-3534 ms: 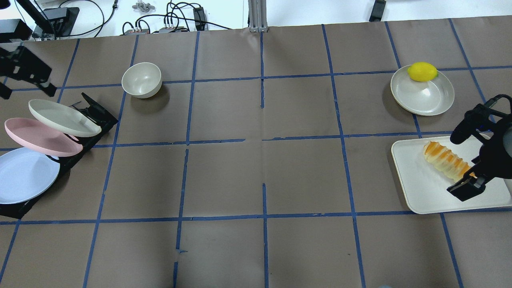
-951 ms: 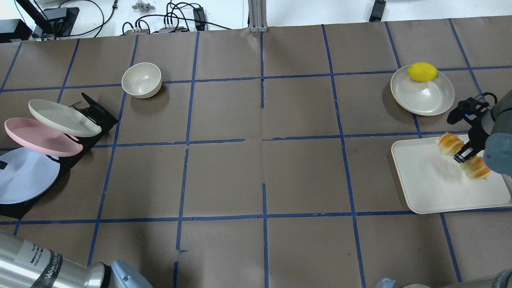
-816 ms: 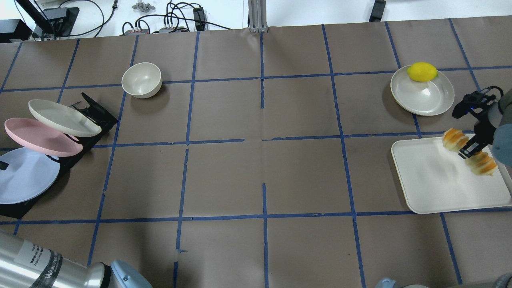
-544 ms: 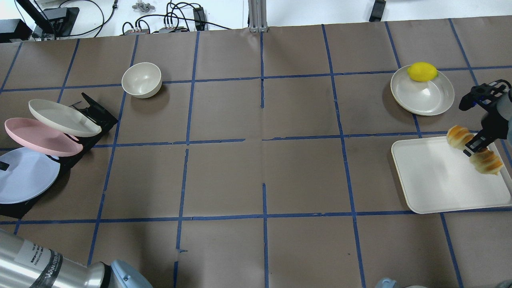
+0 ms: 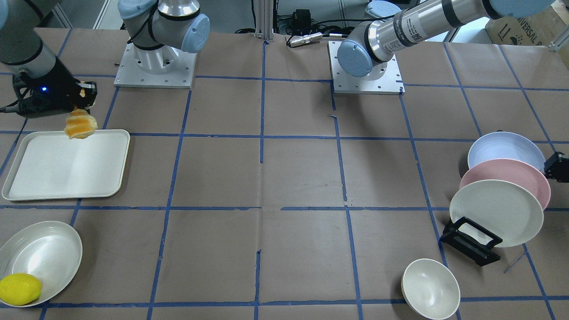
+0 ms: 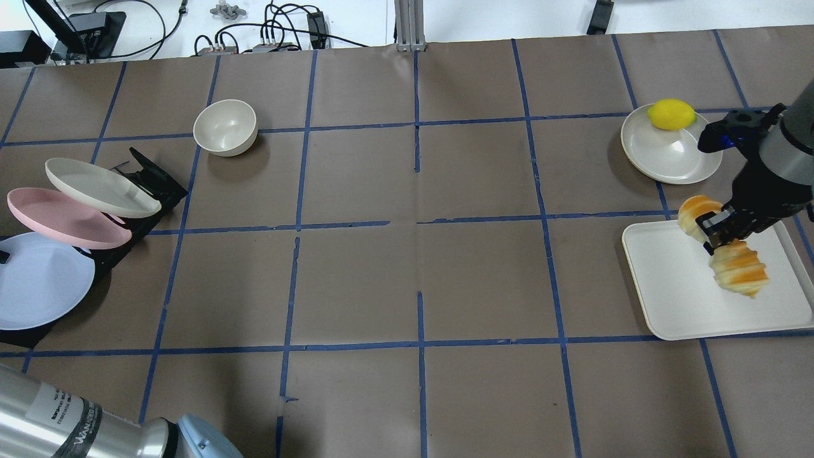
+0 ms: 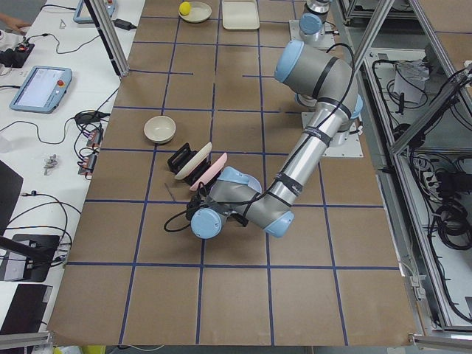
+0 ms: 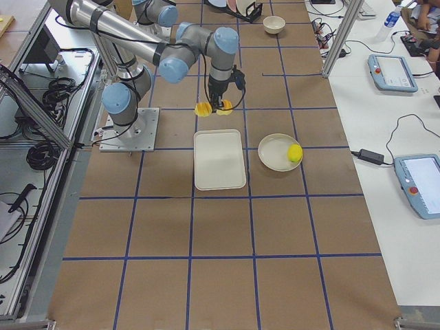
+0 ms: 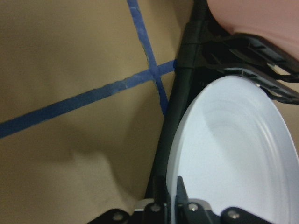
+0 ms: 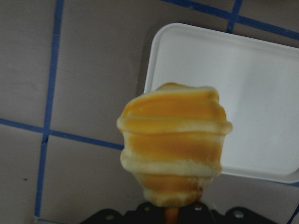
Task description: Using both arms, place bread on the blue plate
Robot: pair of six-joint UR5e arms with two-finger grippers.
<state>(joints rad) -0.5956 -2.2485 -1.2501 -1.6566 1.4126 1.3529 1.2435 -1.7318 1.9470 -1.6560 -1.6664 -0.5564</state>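
The bread, a ridged orange and cream loaf, hangs in my right gripper, which is shut on its middle and holds it above the white tray. It also shows in the front view and fills the right wrist view. The blue plate leans in the black rack at the far left, in front of the pink plate. My left gripper straddles the blue plate's rim and looks shut on it; only one fingertip shows from overhead.
A cream plate stands behind the pink one in the rack. A cream bowl sits behind the rack. A lemon lies on a cream plate behind the tray. My left forearm crosses the near left corner.
My right gripper took the bread off the tray, raised it and has now swung it left. My left arm came to the blue plate's rim; the plate has shifted slightly.
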